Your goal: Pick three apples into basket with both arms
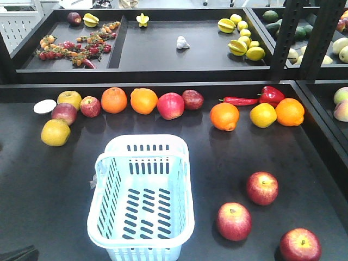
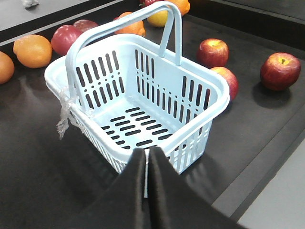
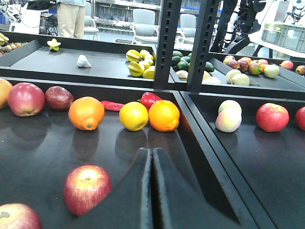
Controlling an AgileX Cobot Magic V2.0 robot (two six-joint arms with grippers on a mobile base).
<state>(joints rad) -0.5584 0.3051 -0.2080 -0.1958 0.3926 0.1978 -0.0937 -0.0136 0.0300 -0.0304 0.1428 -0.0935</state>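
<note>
**A:** Two sets of jaws. How do they stand?

**B:** Both are clenched, black fingers pressed tip to tip with nothing between them. The left jaws hang low just in front of the near corner of the basket [image 2: 157, 90]. The right jaws hang over bare desk [image 3: 43, 143].

**A:** Does anything touch them?

**B:** No. Closest to the right jaws is an apple [image 3: 87, 188], lying to their left and apart from them. A second apple [image 3: 16, 217] is cut off at the lower left corner of that view.

**A:** And the three apples together?

**B:** In the front view all three lie on the desk to the right of the basket [image 1: 144, 155], outside it. The back apple [image 1: 262, 188] is farthest up, and the middle apple [image 1: 234, 221] is nearest the basket's right wall. The front apple [image 1: 300, 245] sits by the picture's lower edge. None touches another.

**A:** The basket itself?

**B:** It stands upright. The left wrist view shows its handle raised and a scrap of clear plastic [image 2: 64, 114] tied at the rim.

**A:** Further out?

**B:** A row of fruit runs along the desk's back edge: oranges [image 1: 113, 100], other red fruit [image 1: 171, 105], yellow fruit [image 1: 263, 115] and red peppers [image 1: 271, 95].
</note>
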